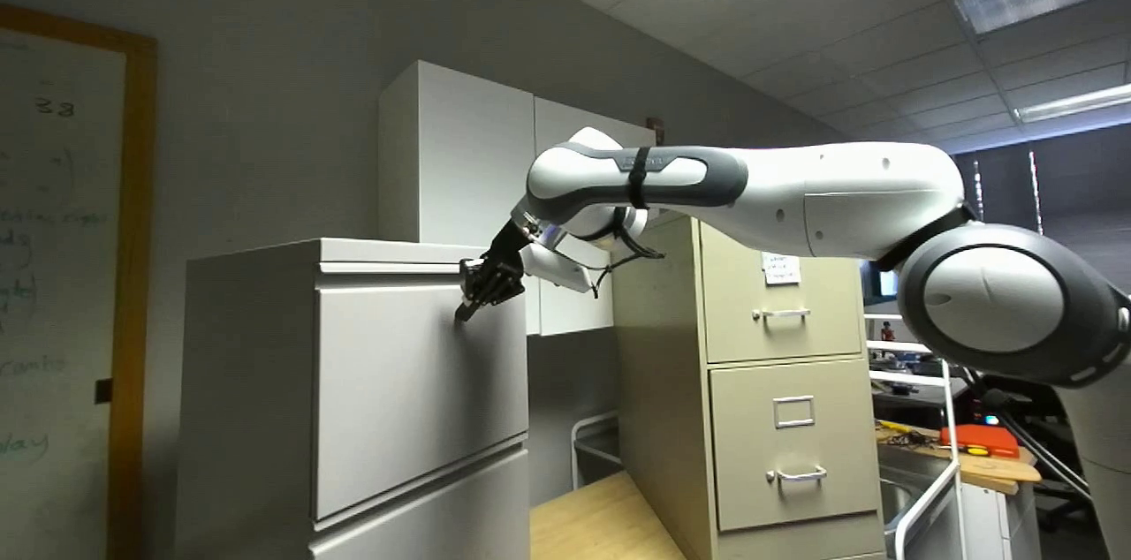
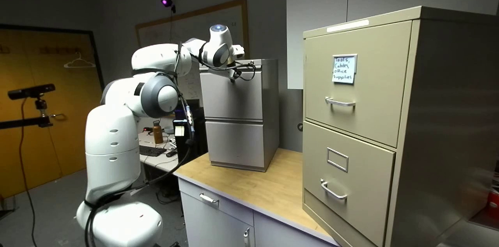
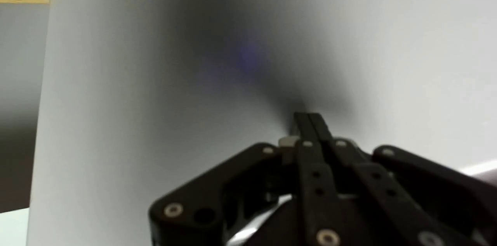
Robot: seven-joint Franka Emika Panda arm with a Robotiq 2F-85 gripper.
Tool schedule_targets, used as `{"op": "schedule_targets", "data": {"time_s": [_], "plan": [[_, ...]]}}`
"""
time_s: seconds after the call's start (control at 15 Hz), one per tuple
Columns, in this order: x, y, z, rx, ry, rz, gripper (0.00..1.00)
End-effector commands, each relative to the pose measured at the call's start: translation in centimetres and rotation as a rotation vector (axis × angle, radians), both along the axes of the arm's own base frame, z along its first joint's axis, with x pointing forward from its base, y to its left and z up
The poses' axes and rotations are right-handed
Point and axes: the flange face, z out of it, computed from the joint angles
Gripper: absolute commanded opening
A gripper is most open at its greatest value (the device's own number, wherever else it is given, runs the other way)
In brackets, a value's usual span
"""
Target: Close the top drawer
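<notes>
The top drawer is the tall plain white upper front of the white cabinet. It shows in both exterior views (image 1: 398, 401) (image 2: 236, 101) and looks flush with the cabinet body (image 1: 247, 401), its dark inside not showing. Its front fills most of the wrist view (image 3: 116, 122). My gripper (image 1: 463, 313) is at the upper part of this front, fingers pointing down toward it. The fingertips touch the front or are very close; I cannot tell which. In the wrist view the gripper's fingers (image 3: 307, 116) are pressed together with nothing between them, and their shadow falls on the front.
The lower white drawer front (image 2: 236, 143) is below. The cabinet stands on a wooden counter (image 2: 253, 184). A beige filing cabinet (image 1: 786, 419) with handled drawers stands beside it. White wall cupboards (image 1: 473, 154) hang behind. Cables (image 2: 249, 71) loop near the wrist.
</notes>
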Motion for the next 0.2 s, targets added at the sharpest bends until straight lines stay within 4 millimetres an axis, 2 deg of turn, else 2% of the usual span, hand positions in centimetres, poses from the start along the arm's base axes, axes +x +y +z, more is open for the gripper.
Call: {"op": "schedule_targets", "data": {"time_s": [0.0,0.13], "plan": [[1.76,0.78,0.89,0.012,-0.010,0.019,0.00],[2.00,0.75,0.69,0.008,0.004,0.019,0.00]]}}
